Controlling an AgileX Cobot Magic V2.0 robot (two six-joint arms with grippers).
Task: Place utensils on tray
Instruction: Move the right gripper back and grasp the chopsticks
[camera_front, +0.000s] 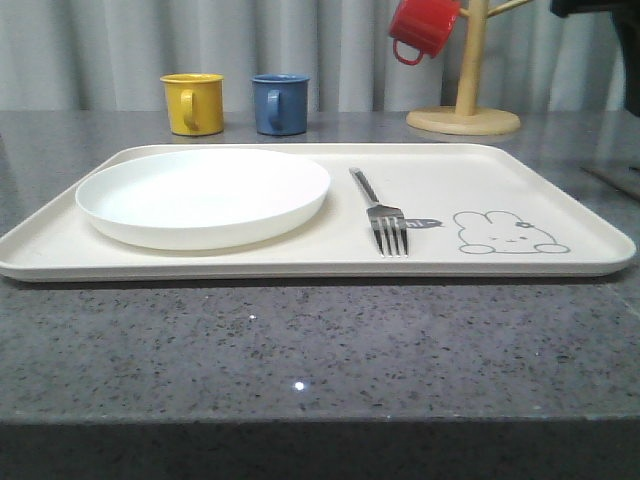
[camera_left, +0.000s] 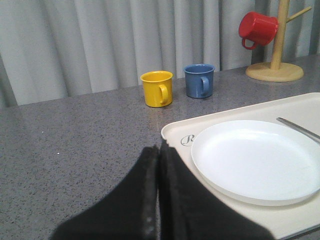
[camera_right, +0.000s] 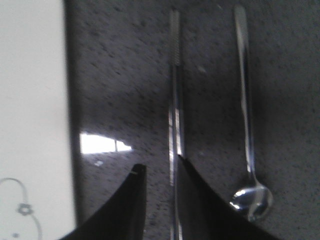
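A silver fork (camera_front: 385, 215) lies on the cream tray (camera_front: 560, 190), tines toward me, beside the rabbit drawing; its handle (camera_left: 300, 130) also shows in the left wrist view. The chopsticks (camera_right: 174, 100) and the spoon (camera_right: 246, 100) lie side by side on the grey counter, off the tray's edge (camera_right: 30, 100). My right gripper (camera_right: 159, 167) hangs open just above the chopsticks, which run along the inner edge of one finger. My left gripper (camera_left: 159, 150) is shut on nothing, near the tray's corner (camera_left: 175, 132).
A round white plate (camera_front: 200, 195) takes up the tray's left half. Behind the tray stand a yellow mug (camera_front: 192, 103) and a blue mug (camera_front: 280, 103). A red mug (camera_front: 422, 27) hangs on a wooden mug tree (camera_front: 465, 110) at the back right.
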